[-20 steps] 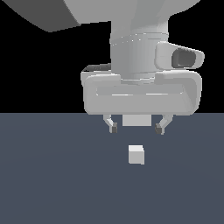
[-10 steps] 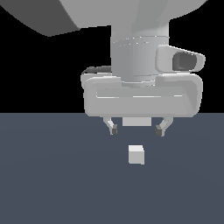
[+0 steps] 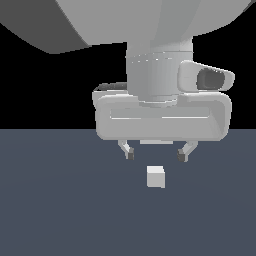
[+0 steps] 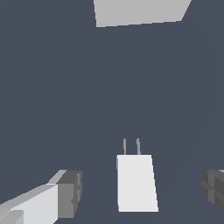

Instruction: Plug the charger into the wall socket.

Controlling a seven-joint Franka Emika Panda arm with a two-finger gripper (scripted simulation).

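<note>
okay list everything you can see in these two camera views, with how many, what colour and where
charger: one, white-grey block with two thin prongs seen in the wrist view, lying on the floor below and between the open fingers.
wall socket: one, light-grey flat plate, only partly in the wrist view, on the side the prongs point toward, well apart from the charger; only its lower edge seen in the exterior view.
floor: one, dark blue-grey surface under everything.
hand: one, light-grey body with dark finger pads, open, hovering above the charger, touching nothing.

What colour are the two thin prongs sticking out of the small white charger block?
Grey, on the small white charger block; the prongs show best in the wrist view.
</note>
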